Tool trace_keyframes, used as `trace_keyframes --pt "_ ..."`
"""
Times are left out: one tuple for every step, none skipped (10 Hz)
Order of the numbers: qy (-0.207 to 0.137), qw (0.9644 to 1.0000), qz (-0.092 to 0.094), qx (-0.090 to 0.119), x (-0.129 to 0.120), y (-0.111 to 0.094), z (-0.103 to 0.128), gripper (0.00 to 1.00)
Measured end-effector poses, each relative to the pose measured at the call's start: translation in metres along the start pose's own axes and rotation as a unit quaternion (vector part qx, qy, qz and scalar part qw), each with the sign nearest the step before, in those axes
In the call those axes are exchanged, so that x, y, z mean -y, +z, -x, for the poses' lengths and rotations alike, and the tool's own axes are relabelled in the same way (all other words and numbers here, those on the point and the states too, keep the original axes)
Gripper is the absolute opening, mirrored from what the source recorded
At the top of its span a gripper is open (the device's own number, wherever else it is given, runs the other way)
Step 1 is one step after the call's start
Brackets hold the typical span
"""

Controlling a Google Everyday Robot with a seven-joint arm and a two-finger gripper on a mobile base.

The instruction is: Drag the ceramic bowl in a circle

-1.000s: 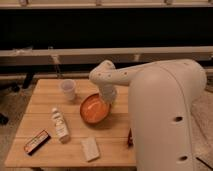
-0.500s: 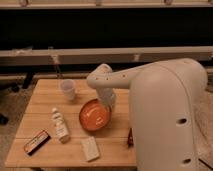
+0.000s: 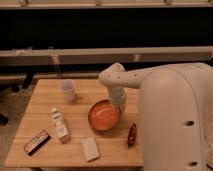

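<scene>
The ceramic bowl (image 3: 104, 116), round, shallow and orange with a darker rim, is held over the wooden table (image 3: 45, 107) right of the middle. My white arm reaches down from the right. My gripper (image 3: 119, 105) holds the bowl's far right rim. The arm's wrist hides the contact point.
A translucent white cup (image 3: 68, 90) stands at the back left. A small white bottle (image 3: 60, 125) lies left of the bowl. A dark flat packet (image 3: 36, 142) and a pale block (image 3: 90, 148) lie near the front edge. A dark red object (image 3: 132, 135) lies at the bowl's front right.
The bowl has moved with my gripper toward the table's front edge and then a little to the right. The other objects have not moved.
</scene>
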Motion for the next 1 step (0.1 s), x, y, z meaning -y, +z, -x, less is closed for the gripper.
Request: trace_keyframes --pt "-0.003 1.0 -0.002 0.003 0.0019 0.0002 -0.0011 0.0"
